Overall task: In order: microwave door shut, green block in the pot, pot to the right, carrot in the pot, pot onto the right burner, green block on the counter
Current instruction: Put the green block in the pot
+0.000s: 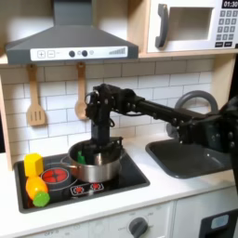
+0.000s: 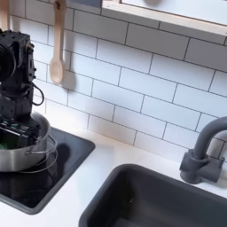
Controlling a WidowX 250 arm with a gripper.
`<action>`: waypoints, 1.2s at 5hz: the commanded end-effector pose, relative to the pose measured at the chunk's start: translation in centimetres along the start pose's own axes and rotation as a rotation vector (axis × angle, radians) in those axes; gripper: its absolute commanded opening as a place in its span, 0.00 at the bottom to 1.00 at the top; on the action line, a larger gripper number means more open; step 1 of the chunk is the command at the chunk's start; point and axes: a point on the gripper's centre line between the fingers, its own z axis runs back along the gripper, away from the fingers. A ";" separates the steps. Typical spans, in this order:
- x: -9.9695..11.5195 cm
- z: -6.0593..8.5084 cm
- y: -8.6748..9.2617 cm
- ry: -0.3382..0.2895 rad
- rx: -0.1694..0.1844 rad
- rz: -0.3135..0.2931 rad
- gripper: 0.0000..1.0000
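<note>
Currently the gripper (image 1: 94, 149) hangs straight down into the pot (image 1: 97, 167), which sits on the black cooktop (image 1: 125, 177), over toward the first exterior view's right side of it. In the second exterior view the gripper (image 2: 19, 131) is low inside the pot (image 2: 22, 158) and something green (image 2: 12, 140) shows at the fingertips, probably the green block; can't tell whether the fingers are pinching it or spread around it. Microwave door (image 1: 186, 26) is closed, flush with the keypad panel (image 1: 227, 26). Carrot (image 1: 36, 191) lies on the cooktop's front corner at the first exterior view's left, touching or just beside a yellow block (image 1: 34, 165) behind it, both apart from the pot. Counter (image 1: 177, 191) runs in front of the cooktop and around the dark sink (image 1: 191, 156). Two wooden utensils (image 1: 35, 98) hang on the tile wall under the hood.
</note>
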 end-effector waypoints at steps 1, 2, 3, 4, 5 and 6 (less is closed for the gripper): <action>-0.7 0.0 -2.2 0.011 -0.012 -0.040 1.00; -1.3 -0.1 -3.1 0.023 -0.009 -0.054 1.00; -1.9 -0.3 -4.4 0.032 -0.017 -0.066 1.00; -2.4 -0.2 -6.0 0.039 -0.020 -0.081 1.00; -2.7 0.1 -7.6 0.036 -0.026 -0.103 1.00; -3.1 0.5 -8.1 0.030 -0.017 -0.109 1.00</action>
